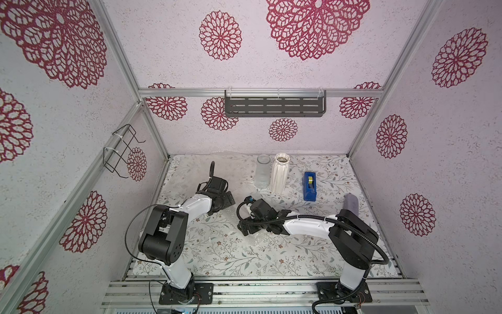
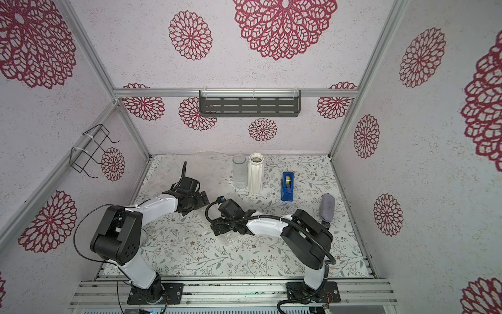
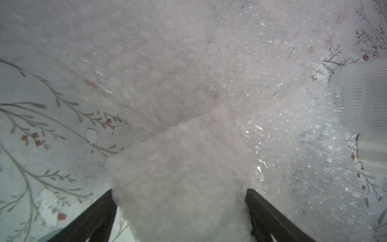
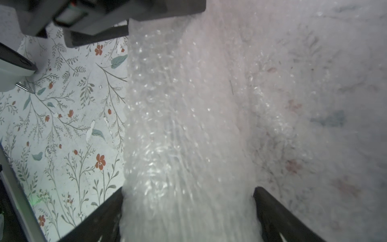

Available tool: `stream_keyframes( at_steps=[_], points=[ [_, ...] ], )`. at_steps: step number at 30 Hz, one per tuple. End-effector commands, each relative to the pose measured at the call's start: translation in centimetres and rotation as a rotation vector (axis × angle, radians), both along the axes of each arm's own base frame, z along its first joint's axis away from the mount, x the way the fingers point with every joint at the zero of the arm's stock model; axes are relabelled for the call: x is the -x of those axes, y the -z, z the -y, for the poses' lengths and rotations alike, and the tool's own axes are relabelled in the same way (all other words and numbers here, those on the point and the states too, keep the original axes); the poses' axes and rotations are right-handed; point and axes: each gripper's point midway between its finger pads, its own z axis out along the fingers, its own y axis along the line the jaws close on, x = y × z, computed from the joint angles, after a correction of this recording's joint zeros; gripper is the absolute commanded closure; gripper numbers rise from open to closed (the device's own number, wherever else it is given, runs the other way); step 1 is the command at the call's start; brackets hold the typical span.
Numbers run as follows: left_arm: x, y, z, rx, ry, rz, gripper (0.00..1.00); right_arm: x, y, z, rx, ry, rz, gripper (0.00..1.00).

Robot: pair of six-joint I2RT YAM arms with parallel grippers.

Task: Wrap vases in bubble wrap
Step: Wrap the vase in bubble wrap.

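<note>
Left wrist | bubble wrap [image 3: 182, 178]: crinkly, translucent roll | left jaws, right jaws: spread wide, flanking it

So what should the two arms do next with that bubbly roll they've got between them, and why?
Probably roll it a little further. Both the left gripper and right gripper straddle the wrapped roll, jaws at its sides, and loose flat bubble wrap lies beside it, so the wrapping looks unfinished. Whether they grip it is unclear.
</note>
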Motion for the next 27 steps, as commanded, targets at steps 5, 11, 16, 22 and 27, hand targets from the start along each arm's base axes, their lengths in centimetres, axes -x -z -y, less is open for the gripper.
stream_keyframes(
  at_steps=[5,11,16,22,27],
  points=[
    [2.1,2.1,-1.3,-0.104,0.009,-0.101,0.04,0.4,-2.7,2.6,0.087,-0.002,0.075,0.05],
    [1.9,1.9,-1.1,-0.109,0.014,-0.098,0.04,-0.7,-5.2,3.9,0.137,0.037,0.179,0.04],
    [1.9,2.0,-0.9,-0.109,0.018,-0.099,0.04,-0.4,-6.5,2.6,0.160,0.002,0.241,0.04],
    [1.8,1.8,-1.0,-0.113,0.015,-0.098,0.04,0.4,-4.4,0.7,0.169,-0.027,0.189,0.05],
    [1.7,1.7,-0.9,-0.113,0.016,-0.096,0.04,1.1,-2.1,0.5,0.181,-0.027,0.129,0.06]
  ],
)
